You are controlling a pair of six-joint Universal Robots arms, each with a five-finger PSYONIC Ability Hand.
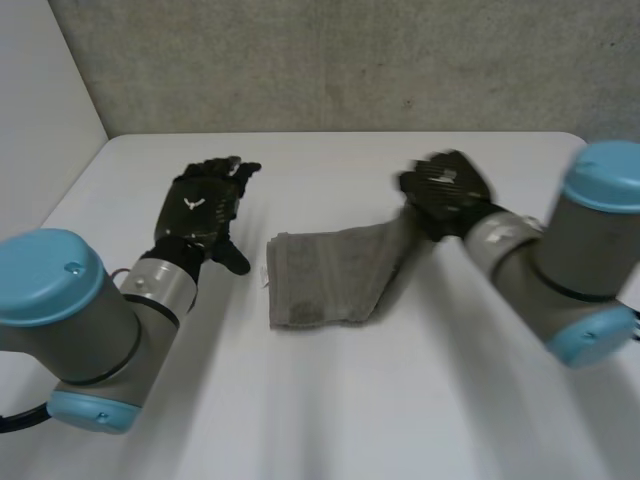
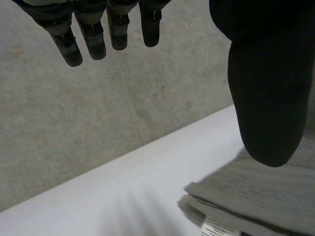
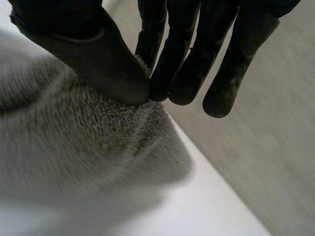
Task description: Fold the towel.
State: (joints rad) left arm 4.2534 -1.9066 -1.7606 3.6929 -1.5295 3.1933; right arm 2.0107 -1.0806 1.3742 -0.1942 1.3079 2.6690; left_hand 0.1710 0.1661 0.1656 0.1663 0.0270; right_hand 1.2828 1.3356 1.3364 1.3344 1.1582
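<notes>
- White table [image 1: 330,400] runs back to a grey speckled wall [image 1: 350,60] behind the towel [image 1: 320,285].
- Left of the towel and apart from it, the left hand [image 1: 205,205] has its fingers straight and loosely spread, holding nothing.
- The grey towel lies mid-table, partly folded. Its left portion lies flat on the surface and its right end rises off it.
- At the towel's raised right end, the right hand [image 1: 450,190] pinches the cloth between thumb and fingertips.
</notes>
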